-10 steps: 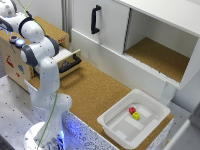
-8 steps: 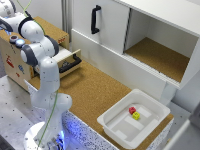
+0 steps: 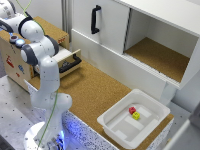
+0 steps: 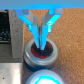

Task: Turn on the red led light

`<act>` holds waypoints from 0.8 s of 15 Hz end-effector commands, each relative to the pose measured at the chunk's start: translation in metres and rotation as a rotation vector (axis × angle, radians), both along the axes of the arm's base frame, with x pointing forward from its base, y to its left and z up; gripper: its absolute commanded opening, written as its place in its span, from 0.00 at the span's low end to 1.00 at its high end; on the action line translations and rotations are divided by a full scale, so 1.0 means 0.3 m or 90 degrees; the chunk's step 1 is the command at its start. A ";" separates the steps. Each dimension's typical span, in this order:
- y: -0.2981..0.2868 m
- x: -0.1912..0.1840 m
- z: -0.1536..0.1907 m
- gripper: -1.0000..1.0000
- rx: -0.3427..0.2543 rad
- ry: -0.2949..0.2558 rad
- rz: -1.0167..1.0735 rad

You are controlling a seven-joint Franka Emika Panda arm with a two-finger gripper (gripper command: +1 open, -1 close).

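In the wrist view my gripper is shut, its two fingers pressed together. The tips are just above a red round button in a grey housing. Beside it a blue round light glows brightly. I cannot tell whether the red one is lit. In the exterior view my gripper hangs over the top of a wooden box at the exterior view's left. The buttons are visible there beside the arm.
The wooden box has an open drawer with a black handle. A white cabinet with a black handle stands behind. A white bin holds a red block and a yellow block.
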State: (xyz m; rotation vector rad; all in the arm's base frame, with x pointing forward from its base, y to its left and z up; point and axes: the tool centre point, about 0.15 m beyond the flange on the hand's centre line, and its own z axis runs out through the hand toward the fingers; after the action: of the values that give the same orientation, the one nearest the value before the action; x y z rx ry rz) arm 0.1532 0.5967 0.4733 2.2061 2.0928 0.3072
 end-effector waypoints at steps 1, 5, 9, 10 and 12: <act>0.154 0.066 -0.072 0.00 -0.180 -0.017 0.007; 0.147 -0.008 -0.025 0.00 -0.178 -0.008 0.014; 0.149 -0.034 0.241 1.00 -0.159 -0.026 -0.011; 0.150 -0.018 0.274 1.00 -0.138 -0.037 -0.025; 0.142 0.006 0.280 1.00 -0.148 -0.037 -0.029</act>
State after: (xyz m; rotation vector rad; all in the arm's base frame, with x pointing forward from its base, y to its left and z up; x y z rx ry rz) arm 0.1403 0.6009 0.4997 2.1111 2.0936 0.3766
